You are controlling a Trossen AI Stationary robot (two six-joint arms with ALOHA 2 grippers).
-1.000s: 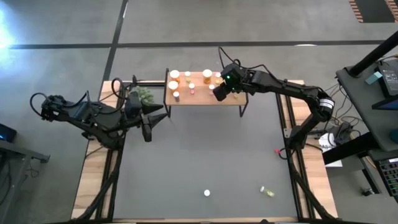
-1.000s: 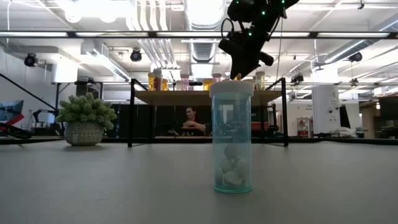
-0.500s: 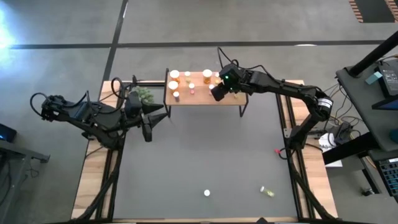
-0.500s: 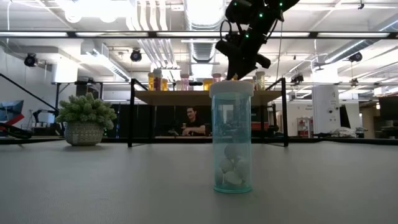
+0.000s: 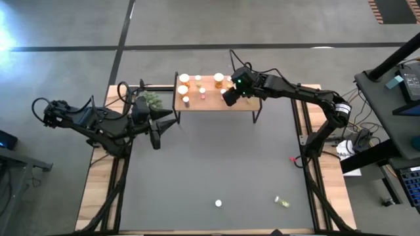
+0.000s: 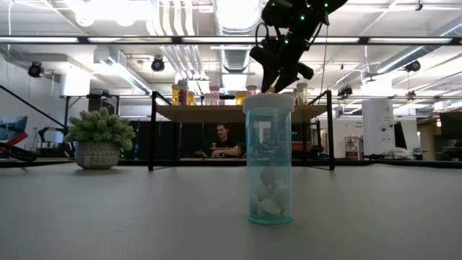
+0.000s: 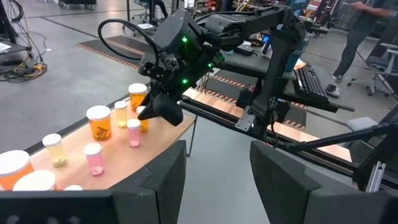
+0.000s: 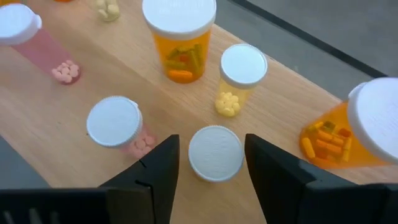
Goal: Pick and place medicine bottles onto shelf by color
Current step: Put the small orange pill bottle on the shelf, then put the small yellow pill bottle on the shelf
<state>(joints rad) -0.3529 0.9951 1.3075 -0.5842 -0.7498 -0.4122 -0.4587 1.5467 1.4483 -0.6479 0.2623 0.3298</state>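
On light-wood shelf (image 8: pixel 74 93), round white-capped bottles (image 8: pixel 216 153)

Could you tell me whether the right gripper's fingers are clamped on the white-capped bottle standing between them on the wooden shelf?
No: the right gripper has its fingers apart, with gaps beside the white-capped bottle on the light-wood shelf.

Wooden shelf (image 5: pixel 213 99) carries capped medicine bottles (image 8: pixel 179 38).
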